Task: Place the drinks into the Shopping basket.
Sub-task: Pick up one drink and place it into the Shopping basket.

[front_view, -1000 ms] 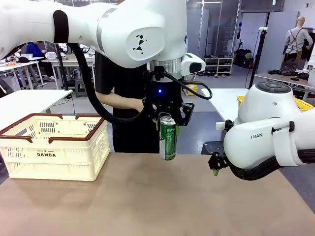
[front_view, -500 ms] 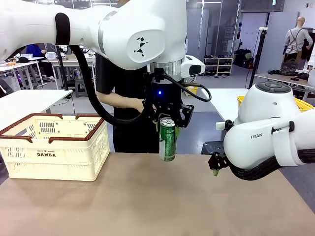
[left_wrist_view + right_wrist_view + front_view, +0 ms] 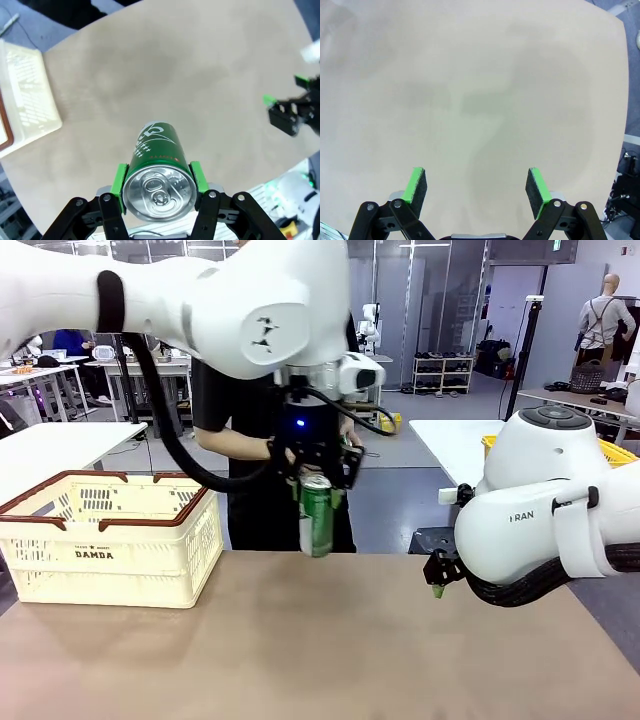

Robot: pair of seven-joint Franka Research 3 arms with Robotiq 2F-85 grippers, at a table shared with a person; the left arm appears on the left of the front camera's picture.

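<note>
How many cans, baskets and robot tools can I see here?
Cans: 1, the green can, held in the left tool.
Baskets: 2, the cream-white basket and a yellow basket farther off.
Tools: 2, the right tool being open.
Total: 5.

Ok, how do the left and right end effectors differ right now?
The left black, green-padded end effector is shut on the slim green metal can; the right end effector is open and empty. The left hangs high above the beige tabletop; the right sits lower, near it. Both share that black, green-padded build.
</note>
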